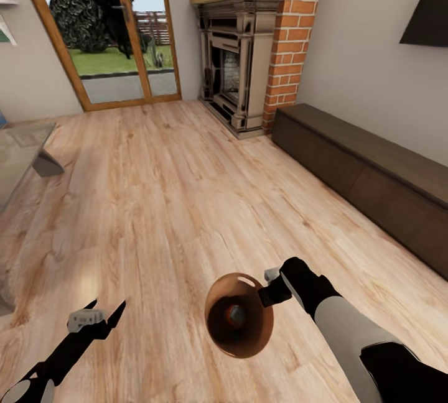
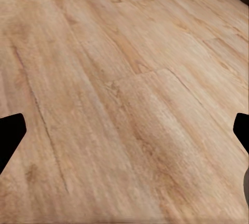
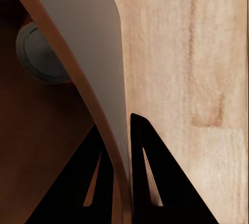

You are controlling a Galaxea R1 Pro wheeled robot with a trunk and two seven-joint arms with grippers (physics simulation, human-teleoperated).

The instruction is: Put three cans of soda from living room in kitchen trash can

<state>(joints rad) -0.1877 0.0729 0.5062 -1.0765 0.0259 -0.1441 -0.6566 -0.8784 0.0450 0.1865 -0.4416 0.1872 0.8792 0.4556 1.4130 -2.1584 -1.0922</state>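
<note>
Wide pale wood floor (image 1: 162, 204) fills the head view, with the brick fireplace (image 1: 249, 48) at upper centre, a glazed garden door (image 1: 106, 36) at upper left and a long dark low cabinet (image 1: 367, 173) running down the right edge, so this is the living room, not the kitchen. A corner of the glass desk (image 1: 18, 148) pokes in at mid left. Lower centre, the tash can (image 1: 239, 314) hangs tipped toward the camera, brown inside showing, and deep in it sits a round silver end, likely one can of soda (image 1: 235, 313); the right wrist view shows that pale disc (image 3: 39, 53) too. The right pincer (image 1: 274, 294) is clenched on the bin's rim, one finger (image 3: 96, 182) inside the wall and one outside. At lower left the left pincer (image 1: 102, 316) is released and empty, its dark fingertips (image 2: 10, 136) spread wide over bare floor. My read: the bin is being carried round the room as a collector. Next move calls for finding the remaining cans, keeping the bin from tipping further, then driving to the kitchen.
</note>
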